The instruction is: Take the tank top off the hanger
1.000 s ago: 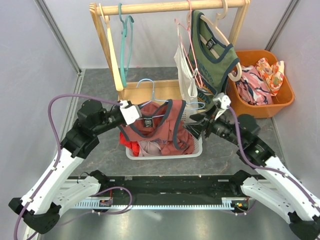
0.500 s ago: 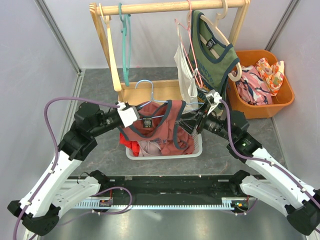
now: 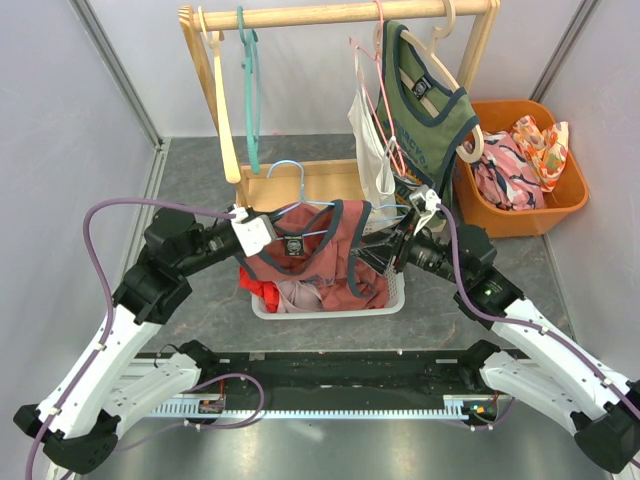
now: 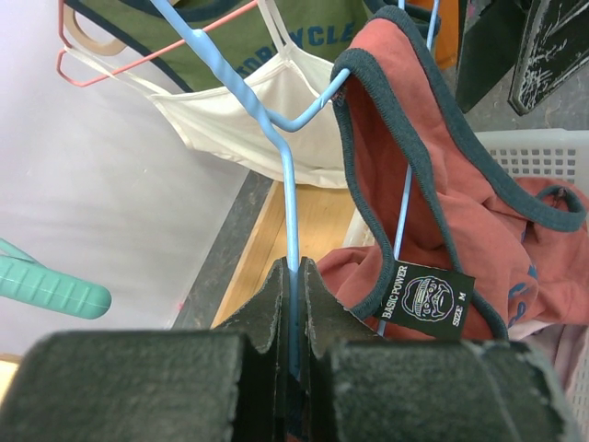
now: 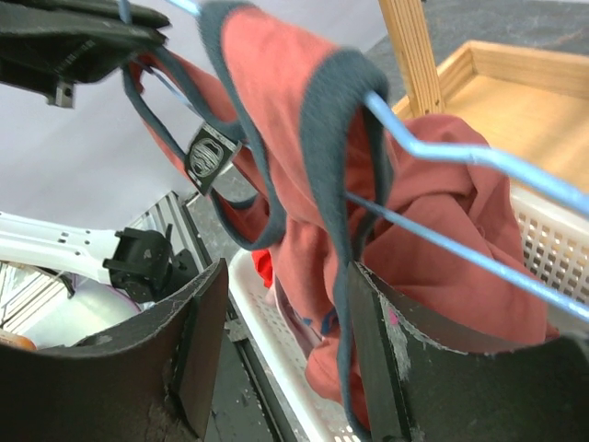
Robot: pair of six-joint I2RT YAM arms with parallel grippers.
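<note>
Tank top [image 3: 320, 252] hanging down, hanger [image 4: 289, 203] crosswise

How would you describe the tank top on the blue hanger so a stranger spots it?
Start at the wooden clothes rack at the back, then drop to the white basket in front of it. Over the basket hangs a rust-red tank top with dark trim on a light blue wire hanger; the green top and the white top hang from the rack.

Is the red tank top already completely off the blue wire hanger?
No, in the left wrist view the red tank top has its dark-trimmed strap looped over one arm of the blue wire hanger.
</note>
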